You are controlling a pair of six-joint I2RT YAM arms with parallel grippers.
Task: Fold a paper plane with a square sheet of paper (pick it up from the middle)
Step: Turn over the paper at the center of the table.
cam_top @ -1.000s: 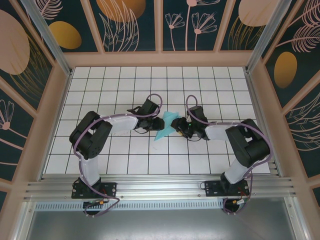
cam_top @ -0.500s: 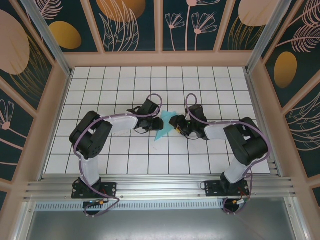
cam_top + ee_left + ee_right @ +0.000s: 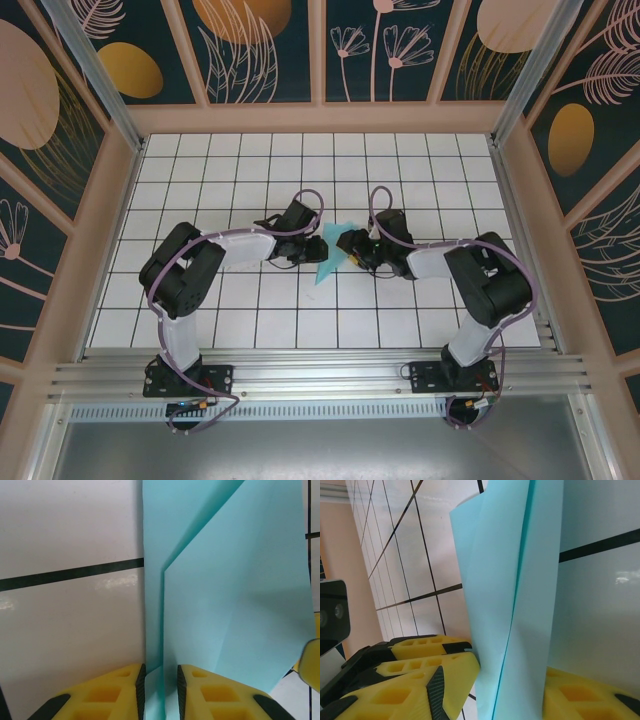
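The paper point(image 3: 328, 262) is thin, matte, light teal and already creased into overlapping flaps with sharp straight edges. It lies on the table point(image 3: 200, 180) near the middle, with a flap partly raised, between the two claws. The table is glossy white tile crossed by thin black lines.

From above, the left claw point(image 3: 313, 247) and right claw point(image 3: 347, 243) meet at the paper from either side and cover most of it, so a pointed sliver shows below them.

In the left wrist view, the left claw point(image 3: 161, 690) is closing on the paper. Its blocky yellow fingers point(image 3: 120, 690), ribbed with hollow cells, stand close together, and a narrow folded edge fills the slot between them. The right-hand flap runs out of frame at the top.

In the right wrist view, the right claw point(image 3: 511, 669) is about half open around the paper's looser layers, with a yellow finger point(image 3: 445, 680) on each side. The paper's top and bottom are cut off there.
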